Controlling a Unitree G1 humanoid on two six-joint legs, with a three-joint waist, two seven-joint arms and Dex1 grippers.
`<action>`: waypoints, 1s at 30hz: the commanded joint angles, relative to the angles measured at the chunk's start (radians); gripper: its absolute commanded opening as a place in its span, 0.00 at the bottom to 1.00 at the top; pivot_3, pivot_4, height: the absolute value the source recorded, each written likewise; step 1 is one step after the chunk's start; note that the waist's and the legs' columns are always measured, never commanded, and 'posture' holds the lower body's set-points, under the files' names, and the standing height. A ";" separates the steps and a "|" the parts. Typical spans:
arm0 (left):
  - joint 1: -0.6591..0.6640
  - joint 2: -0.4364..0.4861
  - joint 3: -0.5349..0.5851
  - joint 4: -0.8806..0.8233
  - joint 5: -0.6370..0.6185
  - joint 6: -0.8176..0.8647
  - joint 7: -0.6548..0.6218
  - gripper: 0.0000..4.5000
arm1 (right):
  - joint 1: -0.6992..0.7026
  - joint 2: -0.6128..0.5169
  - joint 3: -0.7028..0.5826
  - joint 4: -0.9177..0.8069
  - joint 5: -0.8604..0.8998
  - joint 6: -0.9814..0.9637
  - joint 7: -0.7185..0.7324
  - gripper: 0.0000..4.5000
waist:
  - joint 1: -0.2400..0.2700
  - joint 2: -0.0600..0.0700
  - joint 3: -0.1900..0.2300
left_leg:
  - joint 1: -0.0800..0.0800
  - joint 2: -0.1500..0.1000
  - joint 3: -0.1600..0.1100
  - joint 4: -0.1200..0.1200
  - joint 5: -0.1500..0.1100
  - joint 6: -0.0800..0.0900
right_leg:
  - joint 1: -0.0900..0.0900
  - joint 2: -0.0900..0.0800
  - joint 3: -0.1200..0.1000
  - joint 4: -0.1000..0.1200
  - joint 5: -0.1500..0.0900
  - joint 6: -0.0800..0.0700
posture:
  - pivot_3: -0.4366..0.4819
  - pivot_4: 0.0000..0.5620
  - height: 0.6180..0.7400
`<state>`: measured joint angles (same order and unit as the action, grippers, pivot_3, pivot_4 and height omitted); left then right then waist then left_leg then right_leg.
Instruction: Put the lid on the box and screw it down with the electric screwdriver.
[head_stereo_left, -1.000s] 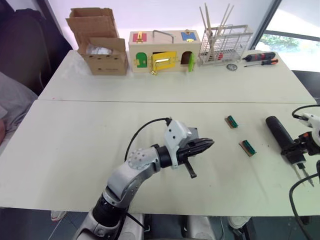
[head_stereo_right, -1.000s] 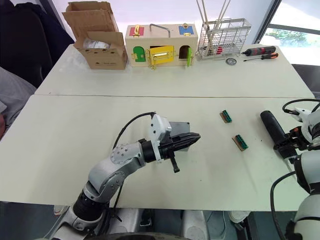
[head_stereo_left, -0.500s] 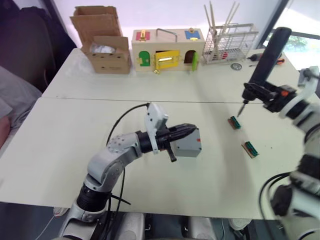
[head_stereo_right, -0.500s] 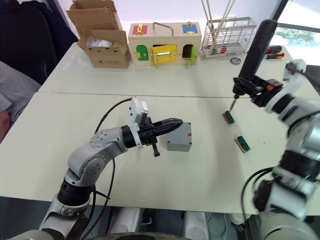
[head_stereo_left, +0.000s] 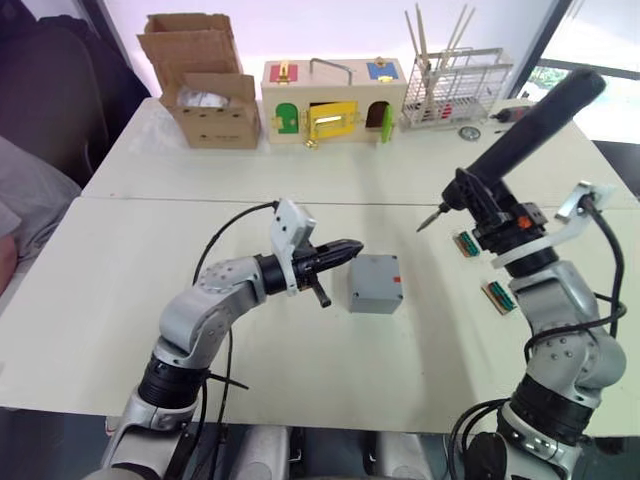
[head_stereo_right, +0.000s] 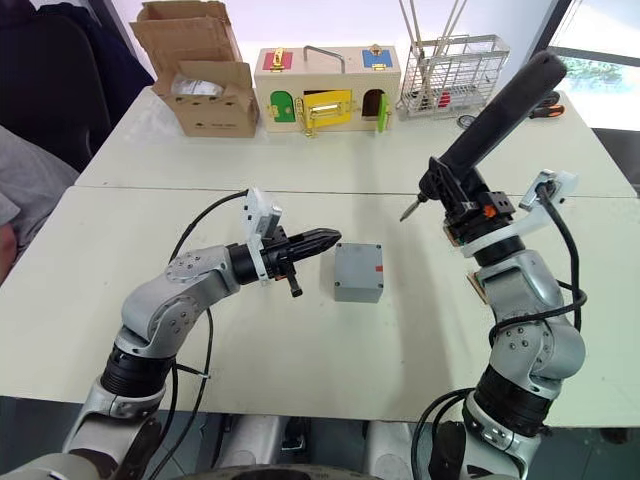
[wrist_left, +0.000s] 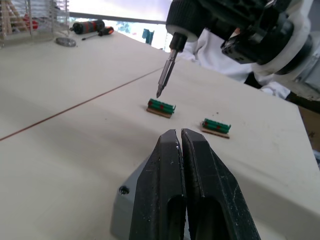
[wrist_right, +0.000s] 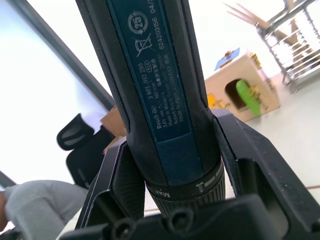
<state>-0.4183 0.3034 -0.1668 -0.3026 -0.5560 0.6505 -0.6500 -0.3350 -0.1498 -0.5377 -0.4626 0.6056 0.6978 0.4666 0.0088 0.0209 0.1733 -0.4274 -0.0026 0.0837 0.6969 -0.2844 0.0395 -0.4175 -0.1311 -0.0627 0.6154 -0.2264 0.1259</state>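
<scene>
Grey plastic is sitting near the middle of the front white table (head_stereo_left: 120, 300): the box (head_stereo_left: 375, 284), resting flat with its small red mark on the side facing the right arm. Beside the box, on its left, the left gripper (head_stereo_left: 352, 247) is hovering with its two black fingers pressed together and holding nothing; the tips are stopping just short of the box's upper edge (the left wrist view is showing the closed fingers (wrist_left: 165, 195) above a grey corner with a screw hole). To the right of the box, the right gripper (head_stereo_right: 470, 212) is clamping its fingers around the electric screwdriver (head_stereo_left: 525, 125), which is tilting up and away with its metal bit pointing down toward the box but hanging well apart from it. Two small green terminal blocks (head_stereo_left: 466, 243) are lying on the table right of the box, below the tool. Farther back from the box, a cardboard box (head_stereo_left: 205, 85), a wooden box with coloured doors (head_stereo_left: 330, 100) and a wire rack (head_stereo_left: 455, 85) are standing in a row on the rear table.
</scene>
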 joint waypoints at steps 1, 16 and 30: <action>0.024 0.014 -0.009 -0.030 0.020 -0.015 -0.005 0.02 | 0.000 -0.027 0.036 -0.025 0.076 -0.034 0.016 0.40 | -0.001 0.000 0.000 | 0.000 0.000 0.000 0.000 0.000 0.000 | 0.000 0.000 0.000 0.000 0.000 0.000 | 0.48 0.27 0.91; -0.044 -0.057 -0.069 0.075 0.097 -0.073 -0.040 0.02 | 0.044 -0.158 0.149 0.017 0.141 -0.045 0.046 0.40 | 0.004 0.000 0.000 | 0.000 0.000 0.000 0.000 -0.001 0.001 | 0.000 0.000 0.000 -0.001 0.000 0.000 | 0.48 0.27 0.91; -0.065 -0.084 -0.159 0.143 0.158 -0.061 -0.096 0.02 | 0.054 -0.199 0.153 0.008 0.177 -0.058 0.014 0.40 | 0.004 0.000 0.000 | 0.000 0.001 0.000 0.000 -0.003 0.006 | 0.000 0.000 0.000 -0.001 0.000 0.000 | 0.48 0.27 0.91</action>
<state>-0.4743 0.2218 -0.3187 -0.1452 -0.4020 0.5919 -0.7381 -0.2750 -0.3348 -0.3751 -0.4059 0.7521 0.6776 0.4779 0.0125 0.0205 0.1735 -0.4275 -0.0018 0.0841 0.6968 -0.2877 0.0452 -0.4175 -0.1316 -0.0626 0.6147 -0.2265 0.1258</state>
